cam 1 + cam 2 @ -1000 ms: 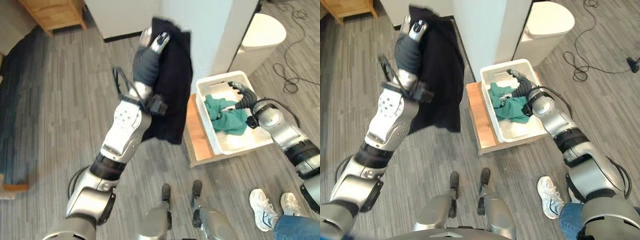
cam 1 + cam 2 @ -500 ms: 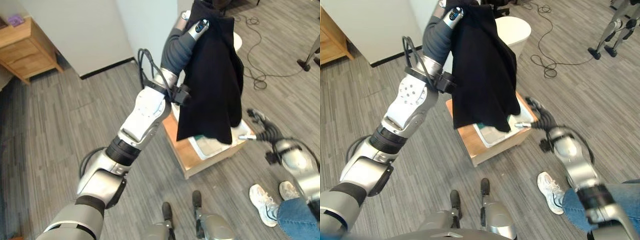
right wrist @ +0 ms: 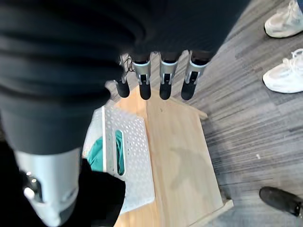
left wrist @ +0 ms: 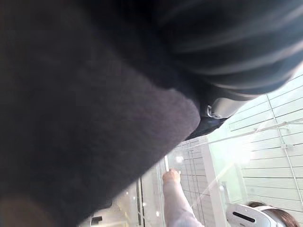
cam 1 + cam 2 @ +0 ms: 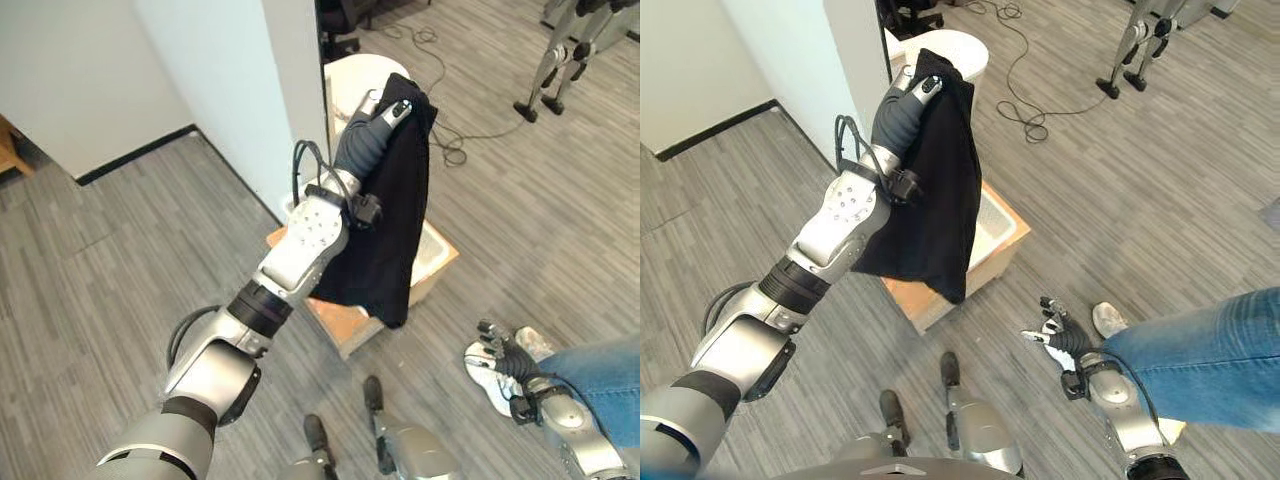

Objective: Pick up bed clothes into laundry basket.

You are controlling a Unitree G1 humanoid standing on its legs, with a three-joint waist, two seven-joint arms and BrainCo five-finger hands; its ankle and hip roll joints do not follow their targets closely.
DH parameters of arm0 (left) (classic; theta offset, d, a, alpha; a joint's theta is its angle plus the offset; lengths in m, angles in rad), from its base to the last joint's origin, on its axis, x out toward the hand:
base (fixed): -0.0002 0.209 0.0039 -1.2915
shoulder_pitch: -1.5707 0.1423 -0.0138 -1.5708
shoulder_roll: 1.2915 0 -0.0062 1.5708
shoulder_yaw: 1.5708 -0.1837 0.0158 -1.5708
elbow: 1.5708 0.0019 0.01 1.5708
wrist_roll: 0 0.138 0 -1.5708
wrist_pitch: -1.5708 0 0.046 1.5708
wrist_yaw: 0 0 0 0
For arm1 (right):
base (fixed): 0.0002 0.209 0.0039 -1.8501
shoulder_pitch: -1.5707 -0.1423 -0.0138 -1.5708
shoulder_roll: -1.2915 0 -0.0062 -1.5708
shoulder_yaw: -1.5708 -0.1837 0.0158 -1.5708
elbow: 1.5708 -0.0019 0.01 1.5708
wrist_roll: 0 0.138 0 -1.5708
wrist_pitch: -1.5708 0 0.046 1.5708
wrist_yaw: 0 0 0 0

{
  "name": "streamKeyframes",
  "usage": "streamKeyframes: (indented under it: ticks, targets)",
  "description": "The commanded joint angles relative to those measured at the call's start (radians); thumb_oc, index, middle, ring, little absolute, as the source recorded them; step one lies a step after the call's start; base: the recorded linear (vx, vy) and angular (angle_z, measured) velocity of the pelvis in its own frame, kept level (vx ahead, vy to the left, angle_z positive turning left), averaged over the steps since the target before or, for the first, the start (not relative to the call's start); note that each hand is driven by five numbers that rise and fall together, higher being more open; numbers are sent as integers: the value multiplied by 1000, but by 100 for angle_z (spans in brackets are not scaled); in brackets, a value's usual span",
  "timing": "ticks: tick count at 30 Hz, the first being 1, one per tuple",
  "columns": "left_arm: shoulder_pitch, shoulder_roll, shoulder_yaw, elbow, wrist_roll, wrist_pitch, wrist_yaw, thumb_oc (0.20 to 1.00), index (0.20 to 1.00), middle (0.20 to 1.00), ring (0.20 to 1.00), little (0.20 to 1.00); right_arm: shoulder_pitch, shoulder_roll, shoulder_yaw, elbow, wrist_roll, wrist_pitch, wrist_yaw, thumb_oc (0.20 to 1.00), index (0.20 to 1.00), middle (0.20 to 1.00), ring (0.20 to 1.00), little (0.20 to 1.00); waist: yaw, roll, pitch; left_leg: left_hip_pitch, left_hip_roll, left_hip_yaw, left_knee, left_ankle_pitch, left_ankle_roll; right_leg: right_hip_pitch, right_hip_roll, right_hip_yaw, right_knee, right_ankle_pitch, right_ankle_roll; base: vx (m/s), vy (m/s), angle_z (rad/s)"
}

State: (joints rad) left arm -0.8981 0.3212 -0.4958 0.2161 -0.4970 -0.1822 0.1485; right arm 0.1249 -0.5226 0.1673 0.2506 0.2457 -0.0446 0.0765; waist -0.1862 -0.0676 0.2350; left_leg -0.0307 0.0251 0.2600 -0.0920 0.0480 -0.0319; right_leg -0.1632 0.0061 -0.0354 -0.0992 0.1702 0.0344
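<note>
The left hand [image 5: 385, 112] holds the black garment [image 5: 390, 230] draped above the white laundry basket [image 3: 128, 156], its fingers hidden in cloth, so I cannot tell their grip; released off-centre, it could slide over the basket's rim.

You stood on grey wood-plank flooring [image 5: 120, 270]. A pale wall corner [image 5: 255, 90] rose just behind the low wooden platform [image 3: 177, 156]; a black cable [image 5: 1025, 115] trailed beyond it.
</note>
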Motion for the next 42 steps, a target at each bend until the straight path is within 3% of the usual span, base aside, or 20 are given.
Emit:
streamKeyframes:
  ticks: [1,6,14,24,42]
  targets:
    - [-101,-34,18,61,27,-51,7,200,200,200,200,200,-20,-4,-30,-51,32,-41,12,1000,1000,1000,1000,1000,29,-4,-3,6,28,-41,5,2,-12,84,-43,-11,24,-126,90,7,-1,-6]
    - [-105,-37,24,66,17,-57,14,200,200,200,200,200,-12,6,-22,-57,34,-41,16,1000,1000,1000,1000,1000,23,-6,1,4,28,-36,5,2,-13,79,-43,-9,23,-123,92,0,0,-3]
    - [-232,76,62,170,-10,-84,66,200,200,200,200,200,44,26,15,-79,33,-27,59,1000,1000,1000,1000,1000,1,-17,8,-25,32,-18,5,7,-23,44,-39,-5,20,-112,101,24,-7,-10]
    - [-322,154,50,153,-16,-103,68,200,200,200,200,200,72,28,-18,-76,32,-22,62,1000,1000,1000,1000,1000,7,22,-4,-10,23,-9,5,-9,-21,55,-44,-1,15,-119,107,61,13,-2]
    - [-435,190,1,146,-22,-122,76,200,200,200,200,200,82,28,-31,-70,36,-30,47,1000,1000,1000,1000,1000,-4,69,1,-17,12,-9,5,-15,-25,50,-56,-5,12,-123,112,22,4,0]
